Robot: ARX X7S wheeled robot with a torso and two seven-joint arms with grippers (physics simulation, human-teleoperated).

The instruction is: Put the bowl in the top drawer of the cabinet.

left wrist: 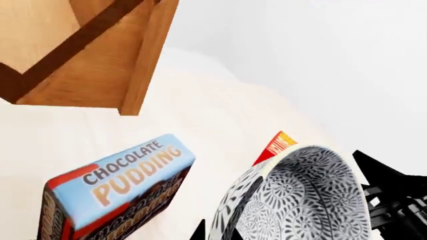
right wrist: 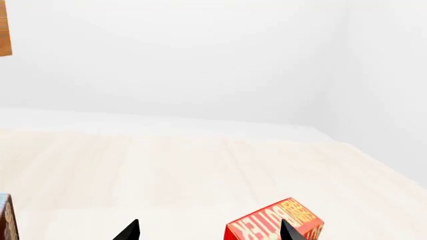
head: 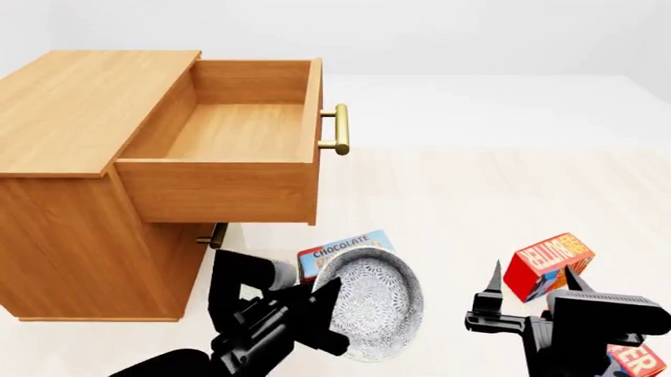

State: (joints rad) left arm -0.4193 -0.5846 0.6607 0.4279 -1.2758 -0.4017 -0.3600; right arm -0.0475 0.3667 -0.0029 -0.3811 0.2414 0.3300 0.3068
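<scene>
The bowl [head: 369, 302] is white with a grey-blue pattern and hangs tilted on its side above the floor, in front of the cabinet [head: 74, 118]. My left gripper [head: 323, 308] is shut on its rim. In the left wrist view the two fingertips straddle the wall of the bowl [left wrist: 313, 197], one either side, at the left gripper [left wrist: 217, 232]. The top drawer [head: 236, 129] is pulled fully out and holds nothing; its brass handle [head: 335, 129] faces right. My right gripper [head: 533, 281] is open, low at the right, with nothing between its fingers [right wrist: 130, 231].
A chocolate pudding box [head: 346, 248] lies on the floor just behind the bowl, under the drawer's front. A red box [head: 549, 263] lies beyond the right gripper, and another red box [head: 639, 360] sits at the lower right edge. The lower drawer's handle [head: 217, 234] shows beneath the open drawer.
</scene>
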